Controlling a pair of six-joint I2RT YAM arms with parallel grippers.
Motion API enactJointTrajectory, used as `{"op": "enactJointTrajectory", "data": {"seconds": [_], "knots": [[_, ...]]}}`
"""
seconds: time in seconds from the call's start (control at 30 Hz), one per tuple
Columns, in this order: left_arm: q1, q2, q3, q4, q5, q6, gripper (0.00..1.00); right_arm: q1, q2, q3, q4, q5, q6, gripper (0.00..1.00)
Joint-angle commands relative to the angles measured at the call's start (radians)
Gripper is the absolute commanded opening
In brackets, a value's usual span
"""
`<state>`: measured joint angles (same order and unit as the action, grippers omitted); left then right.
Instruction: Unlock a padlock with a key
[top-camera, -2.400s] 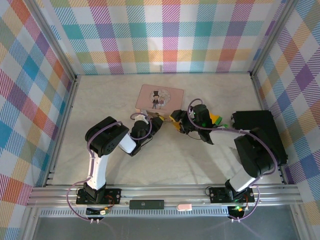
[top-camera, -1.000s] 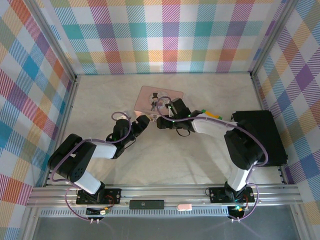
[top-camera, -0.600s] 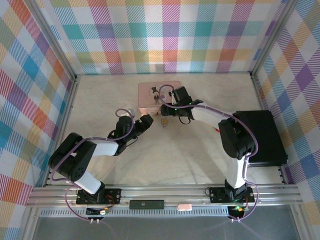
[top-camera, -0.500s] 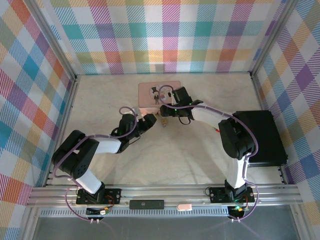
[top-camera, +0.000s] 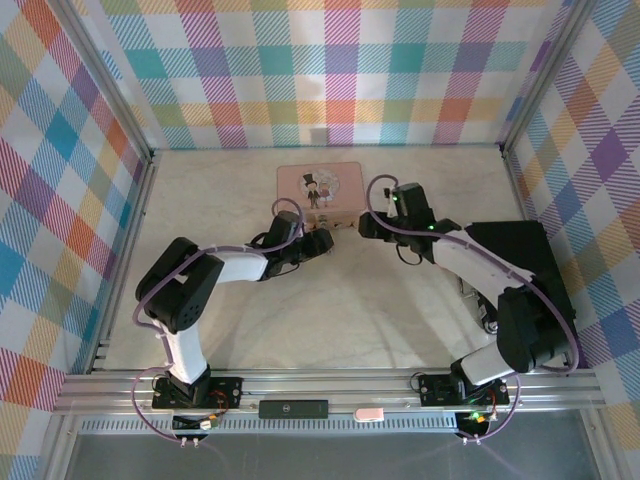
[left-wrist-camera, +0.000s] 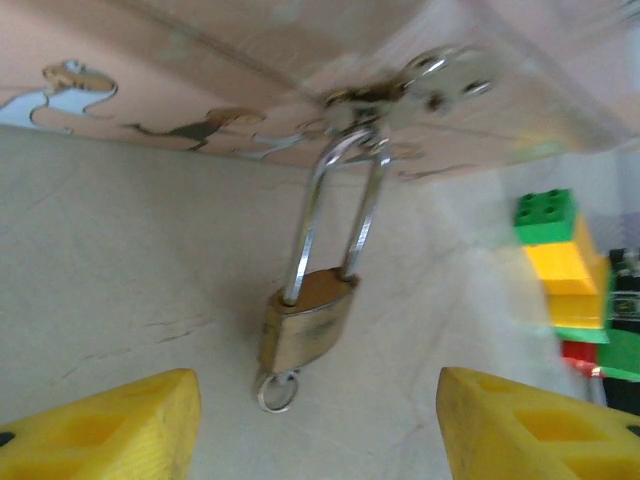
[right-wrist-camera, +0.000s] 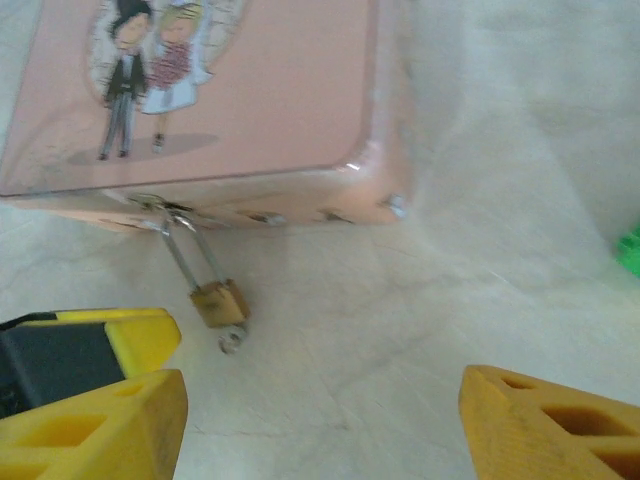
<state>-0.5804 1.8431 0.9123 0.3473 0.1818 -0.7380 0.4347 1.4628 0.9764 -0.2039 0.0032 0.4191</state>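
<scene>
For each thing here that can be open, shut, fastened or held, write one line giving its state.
pink box: lid down.
clasp: fastened.
padlock: shackle looks closed, threaded through the clasp, not held.
left gripper: jaws open, empty.
right gripper: jaws open, empty.

I see the table (top-camera: 330, 310) carrying the pink box (top-camera: 318, 188), the padlock (right-wrist-camera: 220, 302) at its near side, and a black case (top-camera: 525, 243) to its right.

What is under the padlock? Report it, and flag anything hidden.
Under the padlock lies pale table; a small metal ring sits at its bottom end. The lock's bottom face is turned away and covered, so the keyhole cannot be seen.
</scene>
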Motion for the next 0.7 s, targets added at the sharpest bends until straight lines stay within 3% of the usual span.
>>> {"op": "enactJointTrajectory", "data": {"seconds": [0.0, 0.3, 0.67], "knots": [[-0.017, 0.039, 0.066, -0.113, -0.03, 0.067, 0.61, -0.033, -0.058, -0.065, -0.015, -0.018, 0.042, 0.72], [-0.034, 0.15, 0.192, -0.18, -0.046, 0.111, 0.47, -0.074, -0.139, -0.146, 0.035, -0.045, 0.079, 0.73], [-0.034, 0.208, 0.195, -0.168, -0.048, 0.1, 0.2, -0.077, -0.169, -0.189, 0.061, -0.079, 0.114, 0.72]]}}
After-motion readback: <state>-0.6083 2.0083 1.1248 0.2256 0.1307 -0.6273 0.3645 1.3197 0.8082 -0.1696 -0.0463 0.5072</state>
